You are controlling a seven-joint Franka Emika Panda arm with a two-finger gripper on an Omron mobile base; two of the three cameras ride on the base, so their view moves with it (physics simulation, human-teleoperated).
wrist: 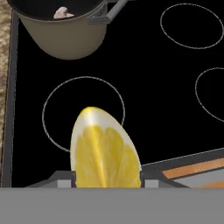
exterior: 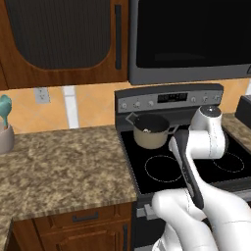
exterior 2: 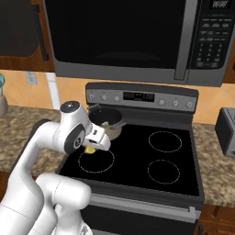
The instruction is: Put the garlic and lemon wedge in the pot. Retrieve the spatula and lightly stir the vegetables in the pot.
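Note:
My gripper (wrist: 106, 179) is shut on the lemon wedge (wrist: 105, 151), a pale-yellow slice held between the two fingertips. In the right base view the gripper (exterior 2: 93, 146) hangs low over the front left burner with the lemon wedge (exterior 2: 90, 149) showing under it. The beige pot (wrist: 65, 37) stands on the rear left burner, beyond the wedge, and the whitish-pink garlic (wrist: 62, 13) lies inside it. The pot (exterior: 151, 132) (exterior 2: 108, 121) has a short grey handle. A teal spatula (exterior: 4, 109) stands in a beige holder at the counter's far left.
The black stove top (exterior 2: 137, 160) has several ringed burners; the front left ring (wrist: 83, 113) lies right under the wedge. A speckled granite counter (exterior: 63, 162) runs left of the stove. A microwave (exterior 2: 124, 36) hangs above. A dark toaster (exterior 2: 226, 131) sits on the right.

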